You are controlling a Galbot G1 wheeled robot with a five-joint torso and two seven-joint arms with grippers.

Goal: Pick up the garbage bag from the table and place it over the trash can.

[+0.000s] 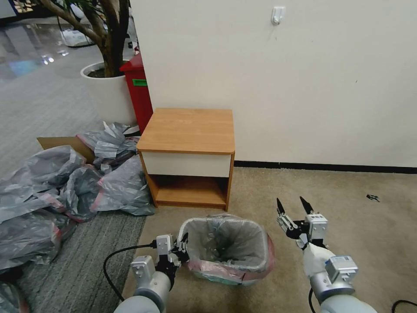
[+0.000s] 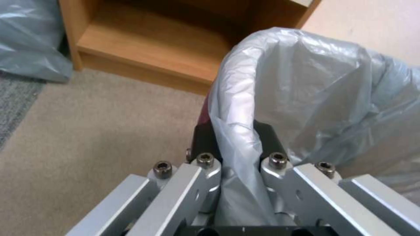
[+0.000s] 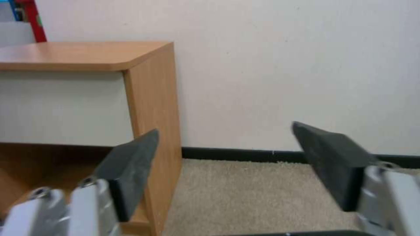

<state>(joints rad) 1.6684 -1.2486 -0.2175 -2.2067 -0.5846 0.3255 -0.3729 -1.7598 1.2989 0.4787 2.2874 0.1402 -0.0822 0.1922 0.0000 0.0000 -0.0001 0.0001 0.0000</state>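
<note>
While the bag (image 1: 226,243) lines the bin (image 1: 217,277) on the carpet in front of the table (image 1: 187,130), its pink-red band folded down around the bin's outside, the left hand (image 1: 182,248) sits at the bin's left rim, fingers (image 2: 205,144) pinching the bag's edge where it rolls over that rim. To the bin's right, the right hand (image 1: 294,204) hangs above the carpet with its fingers (image 3: 131,164) spread wide, holding nothing. A heap of grey bags (image 1: 65,191) lies left of the table.
</note>
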